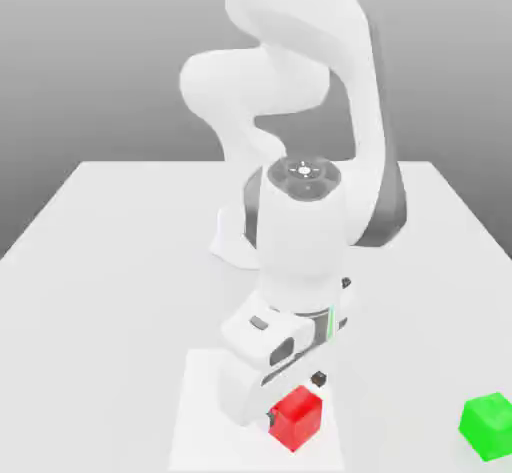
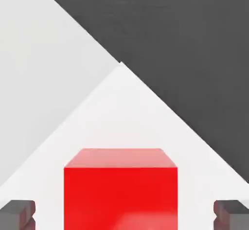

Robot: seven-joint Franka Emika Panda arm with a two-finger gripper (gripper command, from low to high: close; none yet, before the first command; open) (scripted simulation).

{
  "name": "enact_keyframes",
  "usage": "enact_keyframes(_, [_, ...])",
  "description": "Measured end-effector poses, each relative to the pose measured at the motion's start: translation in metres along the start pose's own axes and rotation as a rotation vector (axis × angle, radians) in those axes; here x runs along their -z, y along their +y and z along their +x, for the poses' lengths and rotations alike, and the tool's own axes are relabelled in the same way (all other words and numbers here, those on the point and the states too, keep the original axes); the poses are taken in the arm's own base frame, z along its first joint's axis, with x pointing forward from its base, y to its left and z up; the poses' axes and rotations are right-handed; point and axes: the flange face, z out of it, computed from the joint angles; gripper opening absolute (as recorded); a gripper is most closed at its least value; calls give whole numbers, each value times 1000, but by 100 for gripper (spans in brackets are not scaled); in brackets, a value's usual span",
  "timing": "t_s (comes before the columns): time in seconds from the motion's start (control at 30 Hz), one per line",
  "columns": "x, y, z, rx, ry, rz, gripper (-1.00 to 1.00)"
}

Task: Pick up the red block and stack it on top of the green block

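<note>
Got the claw [image 1: 295, 399] wide open over the red block [image 1: 296, 420], not gripping. Exterior view: green block [image 1: 489, 427] at red's 3 o'clock, well apart.

Simulated robot workspace: plain pale table [image 1: 120, 281], white arm [image 1: 300, 231], blank gray backdrop [image 1: 120, 61].

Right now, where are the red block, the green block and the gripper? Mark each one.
Red block [image 2: 120, 195]: hand view, on its bright red side face.
Green block [image 1: 489, 427]: exterior view, on its body.
Gripper [image 2: 124, 215]: hand view, midway between its open fingertips.
</note>
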Motion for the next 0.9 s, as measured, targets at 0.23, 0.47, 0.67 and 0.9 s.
enact_keyframes(0.23, [8,0,0,1,-1,-1,-100])
enact_keyframes(0.47, [69,-60,12,149,-2,-1,-100])
enact_keyframes(0.67, [87,-208,7,483,-3,0,-100])
enact_keyframes(0.9, [40,-241,1,554,-2,1,100])
